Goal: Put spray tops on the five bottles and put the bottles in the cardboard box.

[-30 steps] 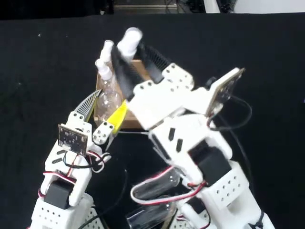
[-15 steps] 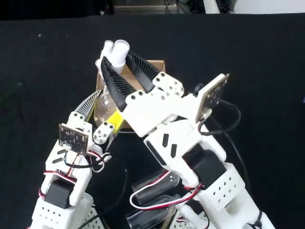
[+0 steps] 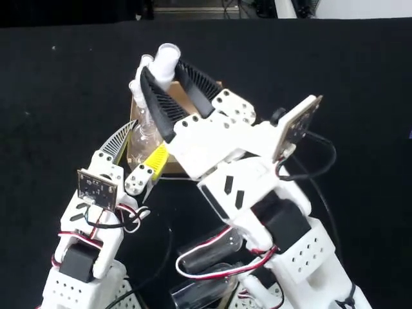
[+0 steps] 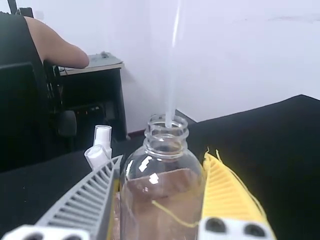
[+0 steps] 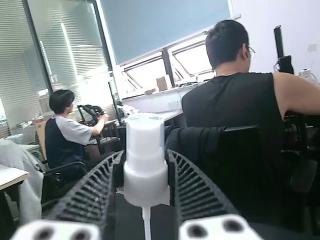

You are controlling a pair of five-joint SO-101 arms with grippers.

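Observation:
My left gripper point(image 3: 147, 136), with one grey and one yellow finger, is shut on a clear open-necked bottle point(image 3: 145, 132) held upright at the near left of the cardboard box point(image 3: 183, 102). In the left wrist view the bottle point(image 4: 161, 190) stands between the fingers, and a thin dip tube point(image 4: 172, 70) hangs down into its neck. My right gripper point(image 3: 165, 66), with black fingers, is shut on a white spray top point(image 3: 167, 59) just above that bottle. The right wrist view has the spray top point(image 5: 145, 160) squeezed between both fingers. Two capped bottles point(image 3: 141, 71) stand in the box behind.
Two clear bottles without tops point(image 3: 212, 250) lie on the black table near the arm bases, partly under red and white cables. White spray heads point(image 4: 100, 146) show beyond the grey finger. People sit at desks in the room behind.
My right gripper moved the spray top only slightly over the held bottle. The left gripper and its bottle stayed put.

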